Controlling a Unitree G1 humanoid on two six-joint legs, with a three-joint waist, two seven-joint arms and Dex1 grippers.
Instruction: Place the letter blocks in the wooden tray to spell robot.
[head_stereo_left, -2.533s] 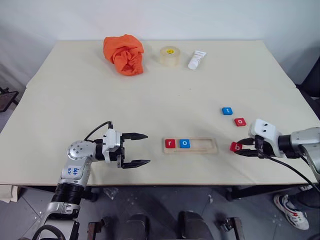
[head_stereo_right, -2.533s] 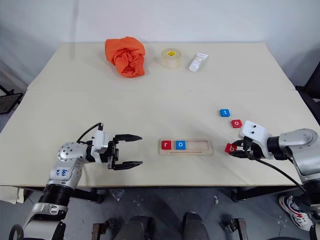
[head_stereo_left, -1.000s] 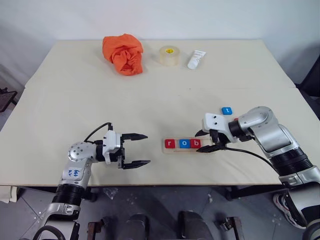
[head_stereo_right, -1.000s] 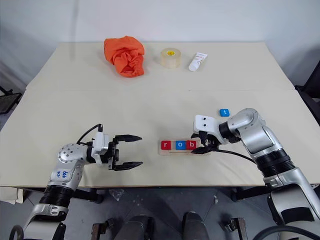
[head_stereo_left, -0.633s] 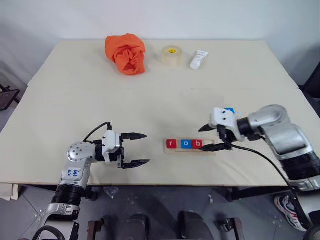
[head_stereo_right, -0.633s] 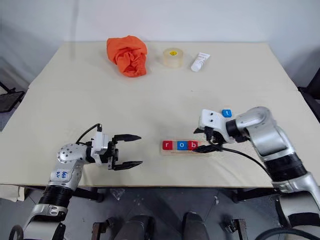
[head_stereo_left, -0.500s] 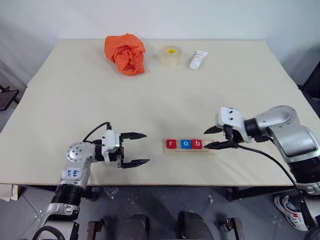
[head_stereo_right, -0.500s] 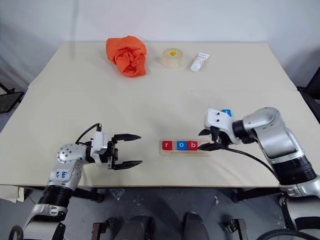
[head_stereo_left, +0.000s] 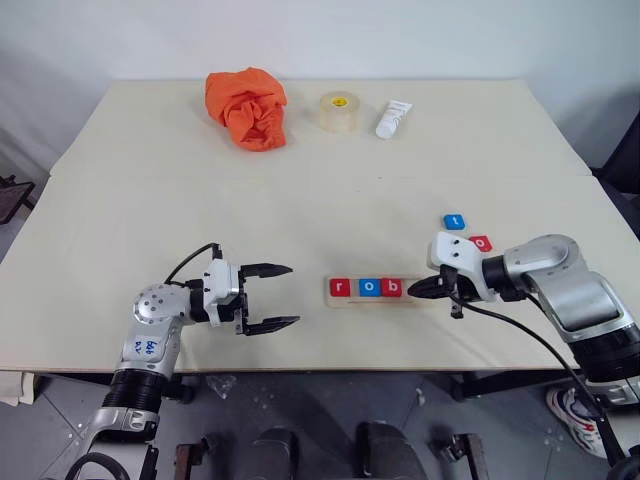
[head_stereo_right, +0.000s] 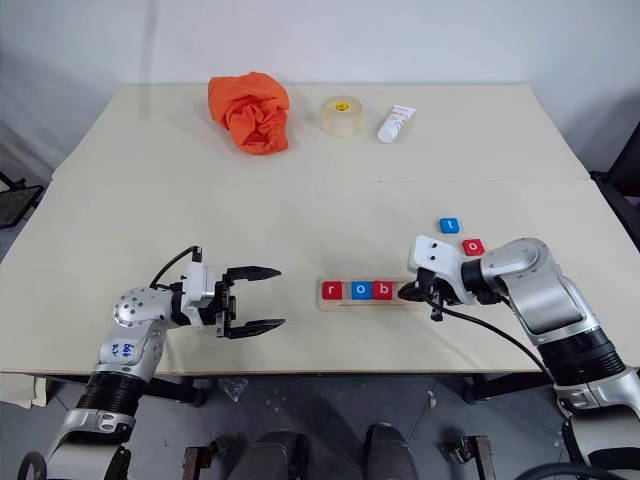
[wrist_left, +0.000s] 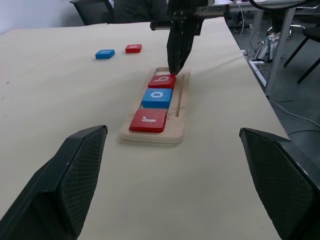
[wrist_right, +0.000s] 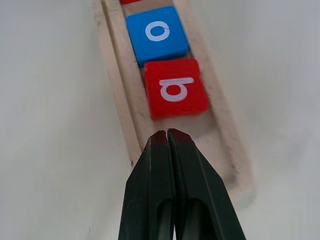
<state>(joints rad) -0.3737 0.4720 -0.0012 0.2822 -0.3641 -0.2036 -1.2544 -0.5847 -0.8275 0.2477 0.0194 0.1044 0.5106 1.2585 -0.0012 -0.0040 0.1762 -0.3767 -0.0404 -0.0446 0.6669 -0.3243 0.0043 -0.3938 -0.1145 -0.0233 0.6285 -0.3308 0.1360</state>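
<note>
The wooden tray (head_stereo_left: 380, 303) lies near the table's front edge. In it, from its left end, lie a red r block (head_stereo_left: 341, 288), a blue o block (head_stereo_left: 368, 288) and a red b block (head_stereo_left: 392, 288). A blue t block (head_stereo_left: 455, 222) and a red o block (head_stereo_left: 481, 243) lie loose on the table behind and to the right of the tray. My right gripper (head_stereo_left: 412, 289) is shut and empty. Its tips (wrist_right: 166, 136) hover over the bare tray floor just beyond the b block (wrist_right: 176, 93). Left of the tray, my left gripper (head_stereo_left: 293, 294) stands open and level, pointing at the tray.
An orange cloth (head_stereo_left: 247, 107), a roll of clear tape (head_stereo_left: 339, 111) and a white tube (head_stereo_left: 393, 119) sit along the far side of the table. The front table edge runs just below the tray and both grippers.
The right gripper brought the b block into the tray beside the blue o, let it go, drew back a little to the right and shut. The left gripper kept still.
</note>
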